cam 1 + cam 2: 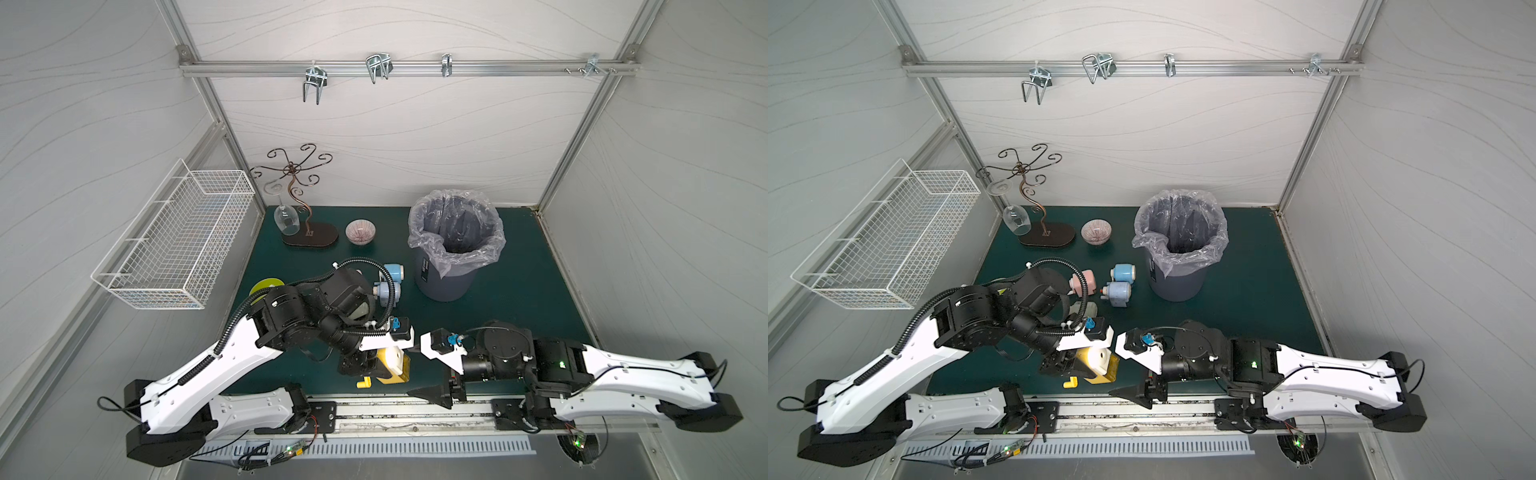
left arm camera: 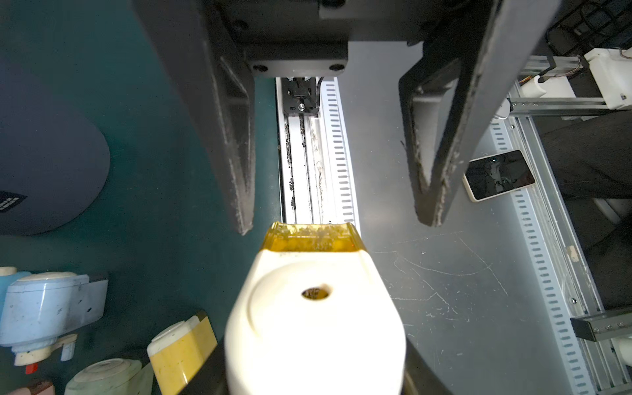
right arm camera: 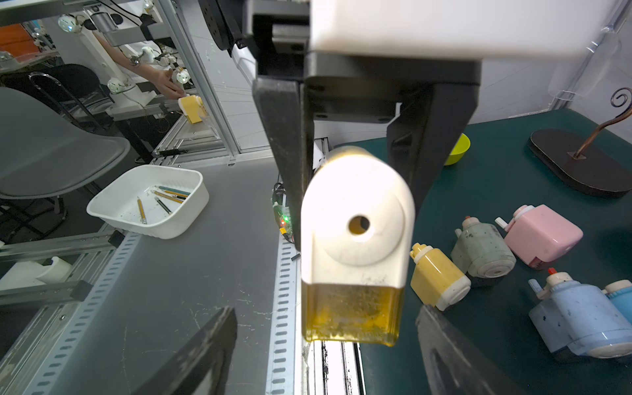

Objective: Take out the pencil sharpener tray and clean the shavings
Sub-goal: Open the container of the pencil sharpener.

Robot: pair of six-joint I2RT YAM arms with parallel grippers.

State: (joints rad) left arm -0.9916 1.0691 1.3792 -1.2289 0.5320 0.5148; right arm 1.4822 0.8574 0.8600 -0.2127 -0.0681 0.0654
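One pencil sharpener [image 3: 355,246], white-faced with a yellow body, is held in the air over the front edge of the tabletop [image 1: 519,299], clamped between the jaws of the left gripper [image 3: 358,201]. Its amber tray [image 3: 352,318] appears seated in the body, facing the right gripper [image 2: 336,219]. The right jaws stand wide apart, one on each side of the tray and not touching it. The shavings [image 3: 342,297] show as tan specks and clumps behind the translucent tray wall.

Status: sharpener lifted and presented; tray not yet gripped or withdrawn; nothing emptied.

Remaining, by judgement: close the right jaws on the tray, pull it straight out, carry it to the lined bin [image 1: 446,282] further back on the tabletop, and tip the shavings in. Several other sharpeners [image 3: 482,253] lie on the tabletop.
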